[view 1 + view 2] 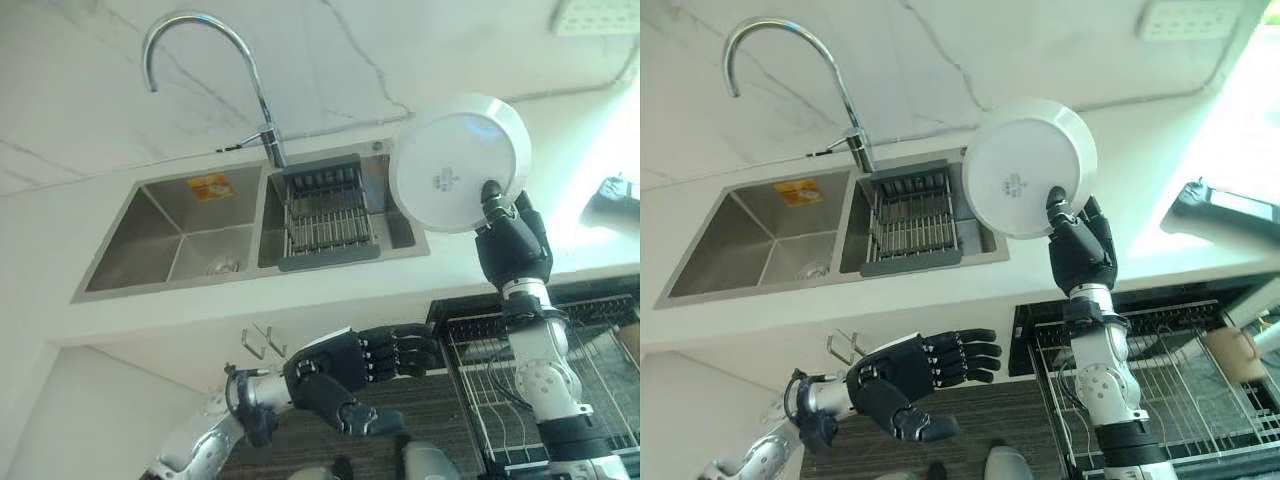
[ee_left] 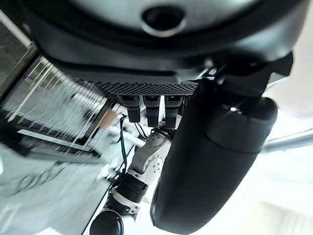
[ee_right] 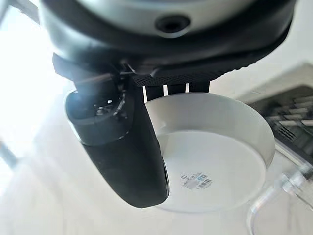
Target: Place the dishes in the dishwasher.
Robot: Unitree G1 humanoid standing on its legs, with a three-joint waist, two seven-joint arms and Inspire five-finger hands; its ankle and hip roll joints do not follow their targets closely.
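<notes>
White plate (image 1: 458, 160), pinched at its rim by the right hand (image 1: 512, 240), needs edge-first lowering into the dishwasher rack (image 1: 585, 385); left hand (image 1: 345, 372) relaxed.

Dishwasher rack (image 1: 1200, 390) cut off at frame edge.

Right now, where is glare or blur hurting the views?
Left eye view: bright glare washes out the counter right of the white bowl held by the right hand. Left wrist view: the dishwasher rack is smeared with blur. Right wrist view: glare whitens the side beside the thumb.
</notes>
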